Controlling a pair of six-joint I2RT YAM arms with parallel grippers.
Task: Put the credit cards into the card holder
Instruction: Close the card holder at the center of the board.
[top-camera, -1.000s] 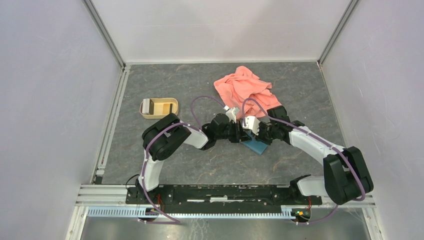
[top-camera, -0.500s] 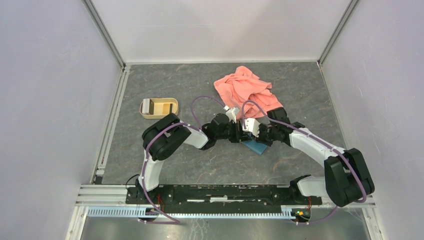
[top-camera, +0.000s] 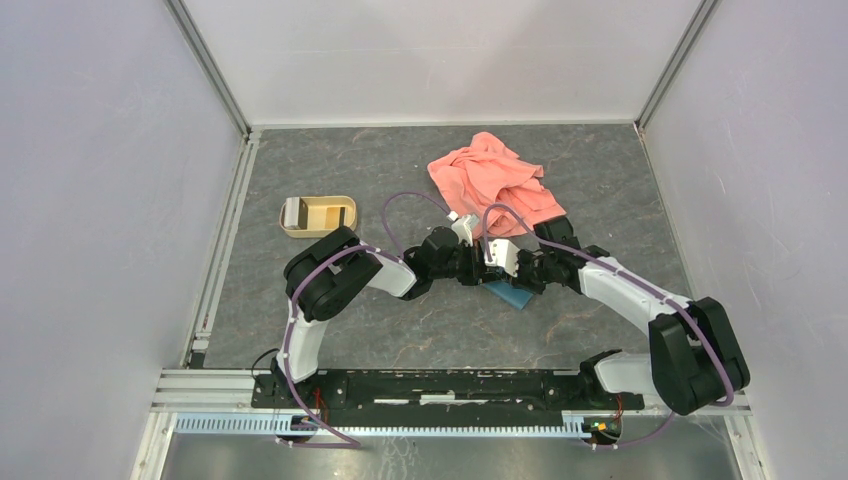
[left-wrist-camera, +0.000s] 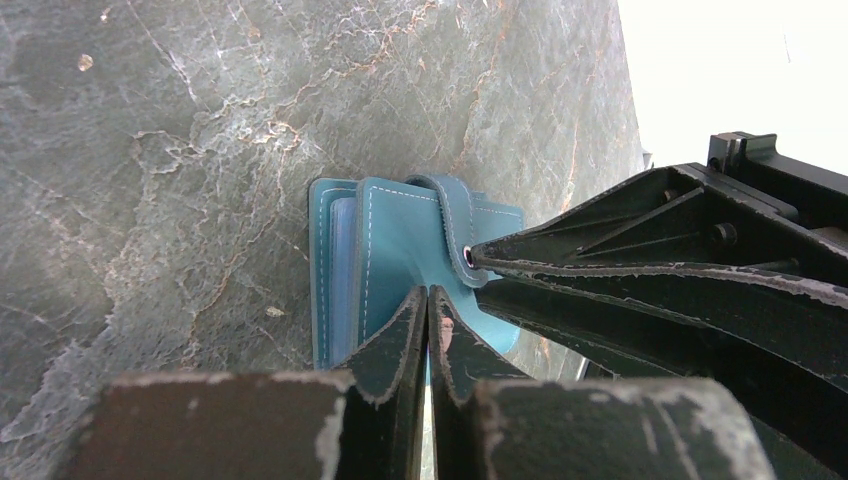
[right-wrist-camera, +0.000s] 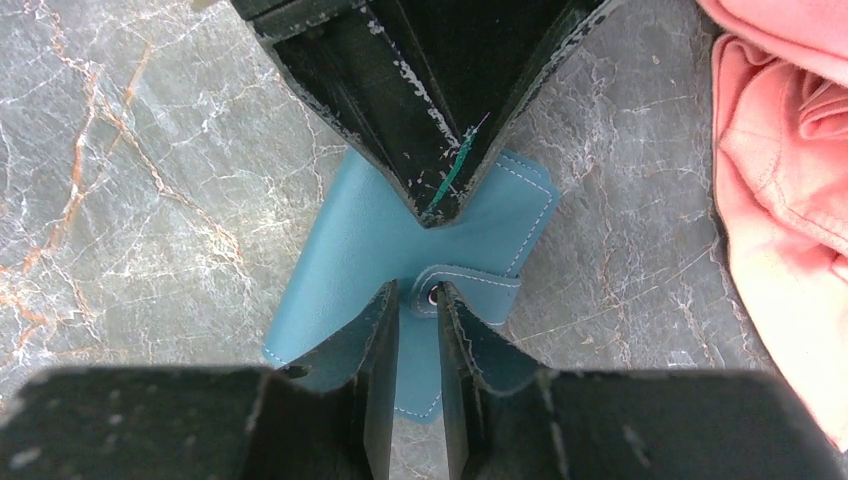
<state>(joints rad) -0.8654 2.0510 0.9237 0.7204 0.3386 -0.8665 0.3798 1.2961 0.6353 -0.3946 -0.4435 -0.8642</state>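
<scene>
The teal card holder (top-camera: 514, 295) lies folded on the grey table, and shows in the left wrist view (left-wrist-camera: 390, 235) and the right wrist view (right-wrist-camera: 345, 235). My left gripper (left-wrist-camera: 428, 294) is shut, its tips pressed on the holder's cover. My right gripper (right-wrist-camera: 418, 292) faces it, its fingertips slightly open over the end of the holder's strap at the round snap (right-wrist-camera: 432, 295). In the top view the left gripper (top-camera: 490, 271) and right gripper (top-camera: 511, 278) meet over the holder. No credit card shows; light blue layers show at the holder's edge (left-wrist-camera: 340, 260).
A salmon-pink cloth (top-camera: 495, 178) lies bunched behind the grippers, close to the right one (right-wrist-camera: 790, 150). A tan tray (top-camera: 340, 228) stands at the left with a greyish-white piece (top-camera: 296, 211) upright in it. Walls close in the table.
My right gripper has edged slightly left toward the left gripper over the card holder. The left arm and the holder have hardly moved.
</scene>
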